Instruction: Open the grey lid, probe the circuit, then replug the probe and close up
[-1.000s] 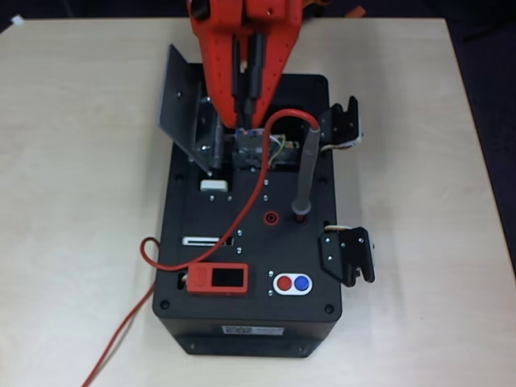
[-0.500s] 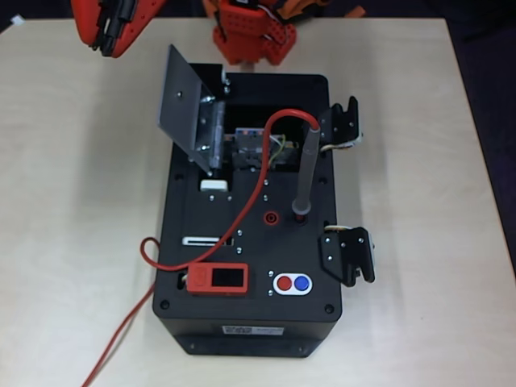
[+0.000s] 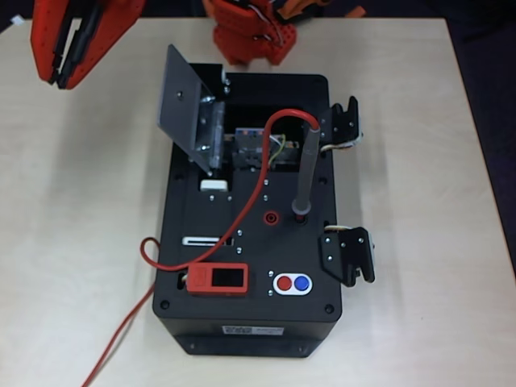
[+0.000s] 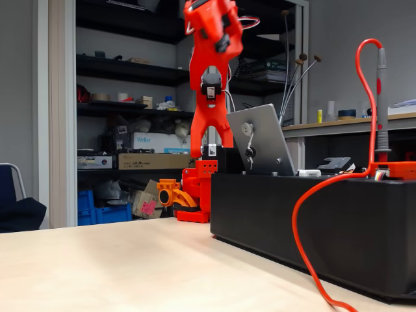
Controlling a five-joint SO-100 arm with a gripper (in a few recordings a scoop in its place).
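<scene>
The grey lid [image 3: 181,101] stands raised on its hinge at the black box's [image 3: 242,322] back left, its knob facing the fixed view [image 4: 260,140]. The circuit [image 3: 254,147] lies uncovered in the recess beside it. The grey probe [image 3: 306,169] stands upright in a socket on the box top, its red wire [image 3: 250,201] looping over the box; in the fixed view the probe [image 4: 381,97] rises at the right. My red gripper [image 3: 58,79] hangs high over the table, left of the lid and box. In the fixed view the gripper [image 4: 227,48] points more sideways than down, shut, holding nothing.
An orange-red display module [image 3: 216,279] and a red and blue button pair [image 3: 292,283] sit at the box's front. Two black clamps [image 3: 348,254] jut from its right side. The red wire trails off the table's front left. The arm's base [image 3: 246,36] stands behind the box.
The gripper moved from above the circuit recess and swung far to the left, then shifted a little further left and forward. Lid, probe and wire have not moved.
</scene>
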